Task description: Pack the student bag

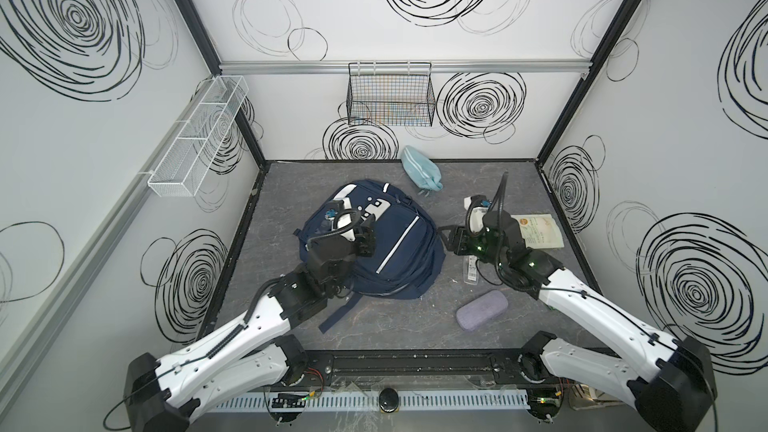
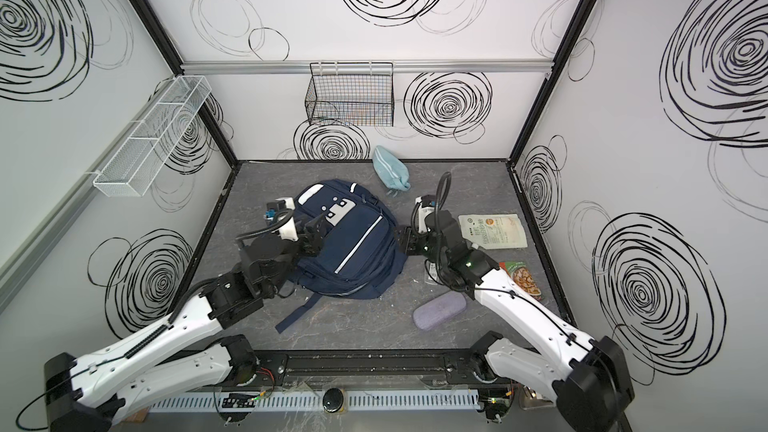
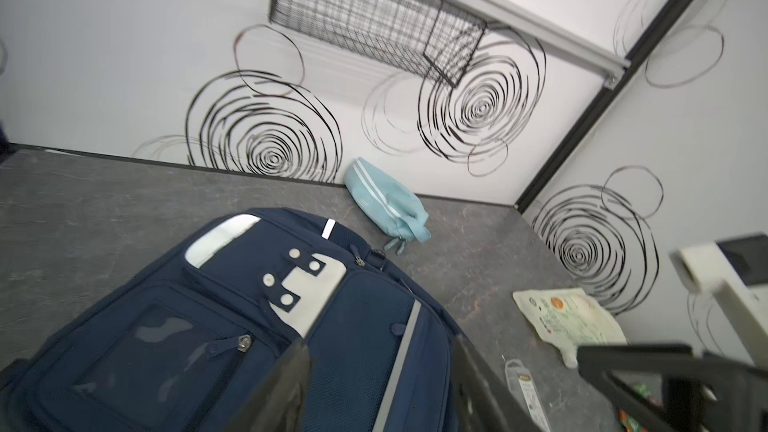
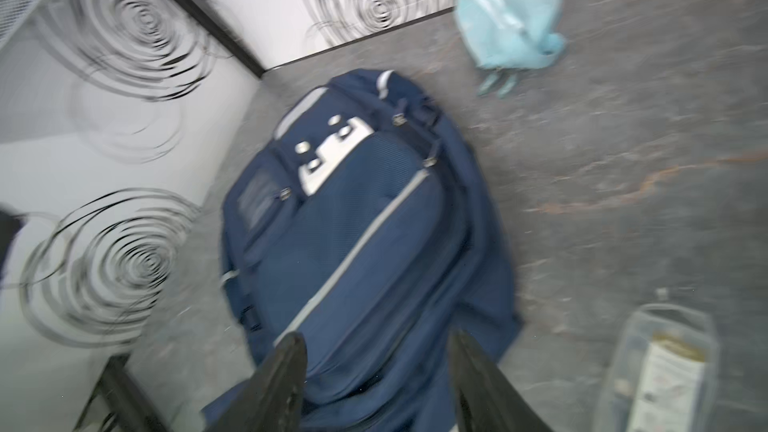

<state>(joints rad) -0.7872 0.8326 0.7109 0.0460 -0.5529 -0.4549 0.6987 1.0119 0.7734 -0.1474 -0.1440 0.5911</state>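
Tabletop (image 1: 374,338): student bag (image 1: 399,243); left fingers (image 3: 286,388), right fingers (image 4: 282,380) apart, empty; purple case (image 1: 482,309) in both top views only.

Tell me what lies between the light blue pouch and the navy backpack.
Only bare grey tabletop separates light blue pouch and navy backpack, clearest in the left wrist view.

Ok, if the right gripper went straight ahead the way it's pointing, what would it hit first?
Most likely the student bag: the right gripper, jaws open, points at its near side with nothing between. Its height over the fabric is unclear, so it might skim the top.
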